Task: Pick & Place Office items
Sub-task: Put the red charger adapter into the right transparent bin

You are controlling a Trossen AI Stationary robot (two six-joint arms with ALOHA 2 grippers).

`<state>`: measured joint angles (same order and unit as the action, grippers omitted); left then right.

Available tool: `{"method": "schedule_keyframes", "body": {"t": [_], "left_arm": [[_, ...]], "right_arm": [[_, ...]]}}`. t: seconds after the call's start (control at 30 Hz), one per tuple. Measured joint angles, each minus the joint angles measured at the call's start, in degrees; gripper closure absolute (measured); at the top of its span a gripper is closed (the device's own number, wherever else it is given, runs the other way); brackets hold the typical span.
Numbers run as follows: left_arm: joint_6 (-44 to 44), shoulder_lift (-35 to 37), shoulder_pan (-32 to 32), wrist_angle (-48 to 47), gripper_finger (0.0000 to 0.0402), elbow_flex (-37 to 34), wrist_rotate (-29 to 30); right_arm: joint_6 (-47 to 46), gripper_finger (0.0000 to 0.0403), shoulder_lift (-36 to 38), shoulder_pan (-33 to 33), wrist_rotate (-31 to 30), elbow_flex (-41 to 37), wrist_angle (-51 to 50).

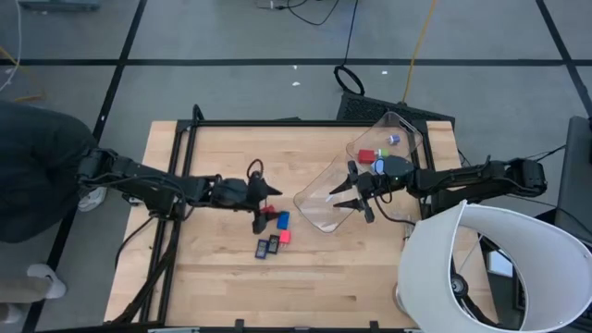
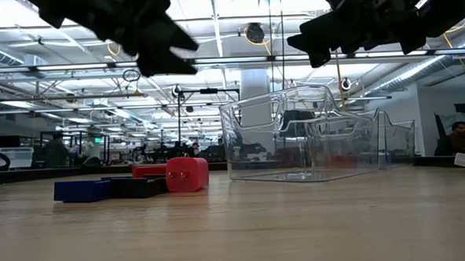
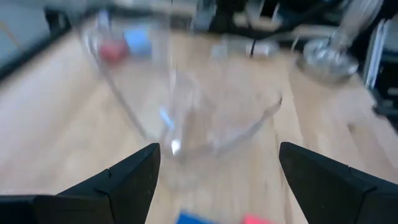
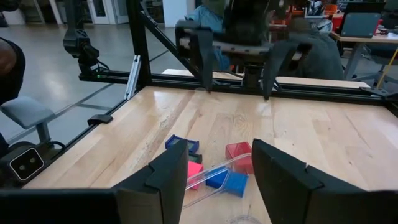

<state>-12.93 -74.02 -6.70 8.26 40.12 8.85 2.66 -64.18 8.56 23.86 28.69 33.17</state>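
The left gripper (image 1: 260,197) hangs open and empty above the loose pieces (image 1: 275,232) left of the bin (image 1: 356,176). The right gripper (image 1: 352,196) hovers open at the bin's rim. 4 pieces (image 1: 379,154) look binned already; next the left gripper must descend onto a block.

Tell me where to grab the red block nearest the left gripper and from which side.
Come straight down with the open left gripper. The red block sits low on the table, crowded by the blue block beside it, so pinch the two faces not touching neighbours, probably near its top.
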Motion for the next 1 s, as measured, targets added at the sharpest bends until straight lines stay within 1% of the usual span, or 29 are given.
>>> {"method": "schedule_keyframes", "body": {"t": [0.1,0.2,0.33,0.5,0.6,0.77,0.87,1.0], "left_arm": [[-2.28,0.00,-1.69,-5.93,0.0069,0.00,3.17],[-2.44,-0.37,-3.53,-10.08,0.0069,0.00,6.31],[-2.91,-1.97,-5.04,-14.21,0.0069,0.00,7.74],[-3.36,-5.98,-4.61,-18.64,0.0069,0.00,6.72],[-6.77,-8.29,-3.65,-20.62,0.0069,0.02,4.39],[-12.79,-11.91,-1.98,-19.87,0.0069,0.02,1.30],[-12.60,-13.74,-1.42,-20.20,0.0069,0.04,0.18],[-11.61,-16.31,-0.86,-20.99,0.0069,0.04,0.13]], "right_arm": [[0.02,0.0237,0.00,0.00,0.00,0.00,0.00],[0.01,0.0238,0.00,0.00,-0.02,0.00,0.01],[0.00,0.0238,0.00,0.00,-0.04,0.00,0.02],[0.00,0.0238,0.00,0.00,-0.04,0.00,0.00],[0.00,0.0240,0.02,0.00,-0.03,0.00,0.02],[0.00,0.0243,0.02,0.00,-0.11,0.02,0.04],[0.00,0.0243,0.02,0.00,-0.24,0.02,0.07],[0.00,0.0243,0.02,0.00,-0.24,0.02,0.07]]}}
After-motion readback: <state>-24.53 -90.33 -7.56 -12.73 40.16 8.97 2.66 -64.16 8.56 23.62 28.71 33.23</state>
